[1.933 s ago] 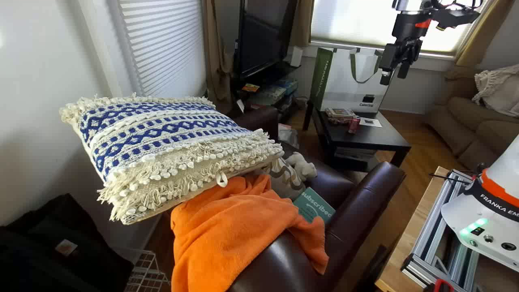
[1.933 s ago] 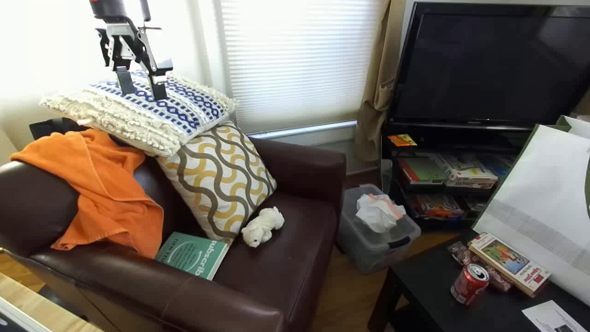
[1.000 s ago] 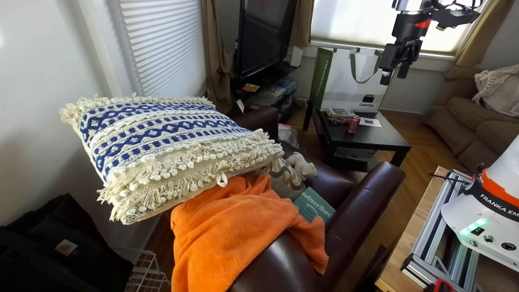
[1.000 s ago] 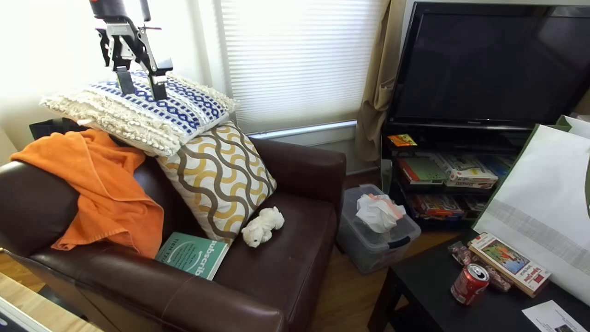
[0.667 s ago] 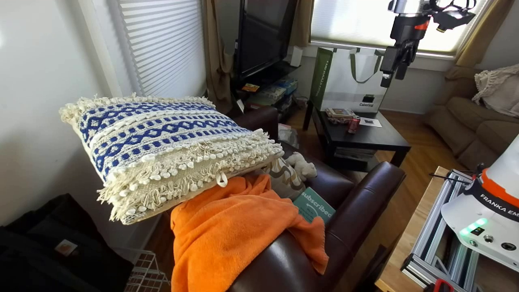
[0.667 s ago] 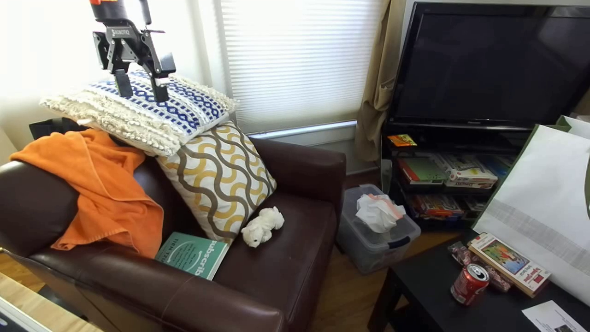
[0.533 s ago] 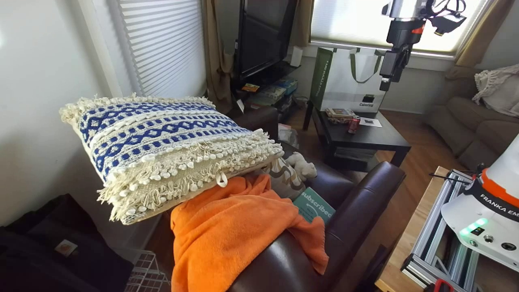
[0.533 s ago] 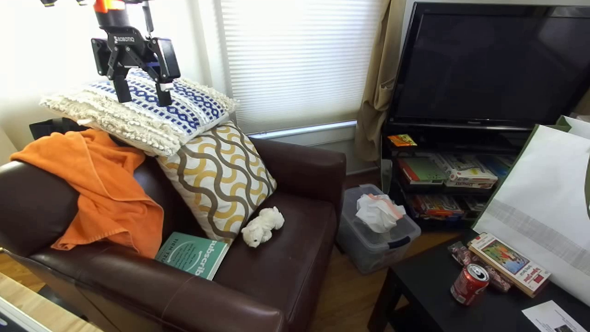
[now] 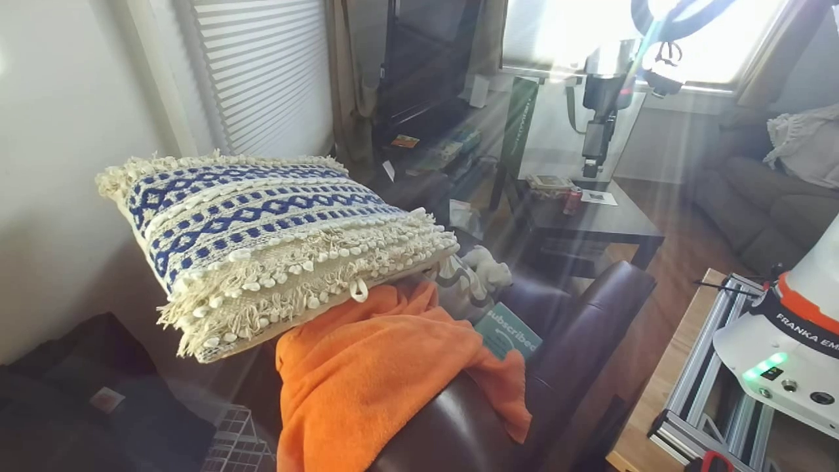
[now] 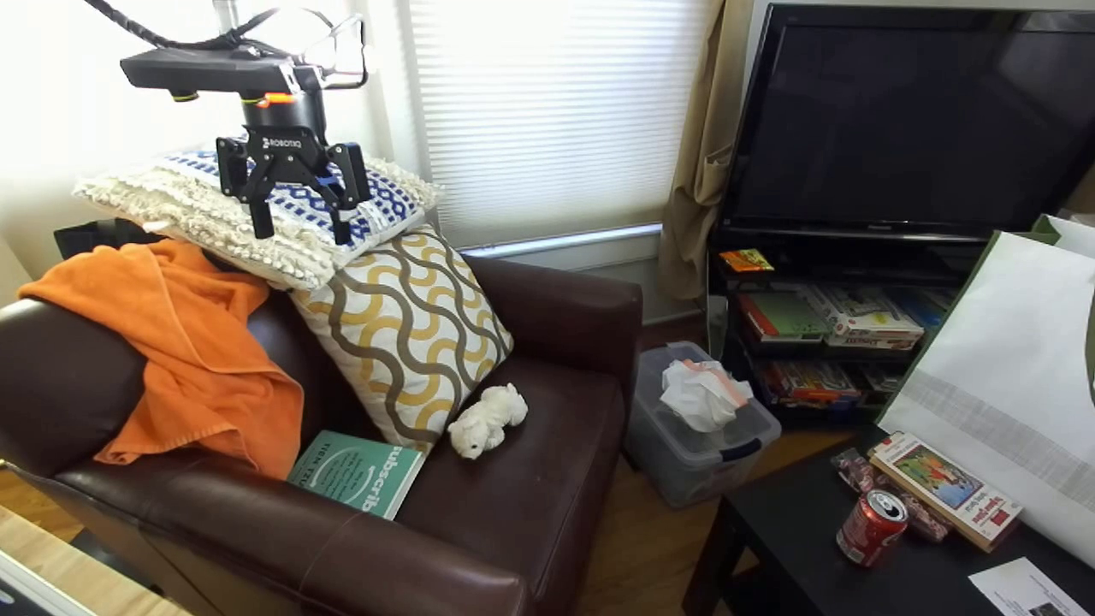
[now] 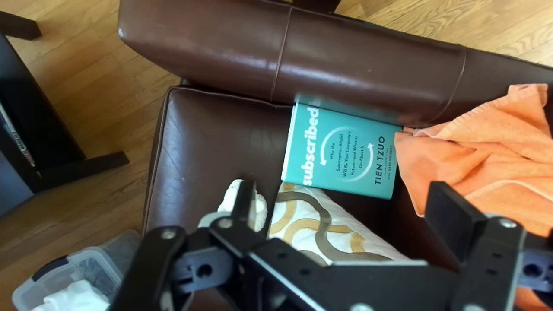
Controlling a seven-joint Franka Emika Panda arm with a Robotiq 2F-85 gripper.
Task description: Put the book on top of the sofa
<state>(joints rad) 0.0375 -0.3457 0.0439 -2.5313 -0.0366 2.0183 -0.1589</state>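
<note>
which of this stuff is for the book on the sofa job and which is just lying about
For the job:
brown leather sofa
teal book, lying on the sofa
gripper, open and holding nothing

Just lying about:
orange cloth, draped over the sofa's back
blue-and-white fringed pillow
wavy-patterned pillow
white plush toy
red can, on the black table

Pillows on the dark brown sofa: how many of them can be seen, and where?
2. A fringed blue-and-white pillow lies on top, at the back of the sofa; a wavy-patterned pillow leans below it, on the seat. More could be hidden behind them.
</note>
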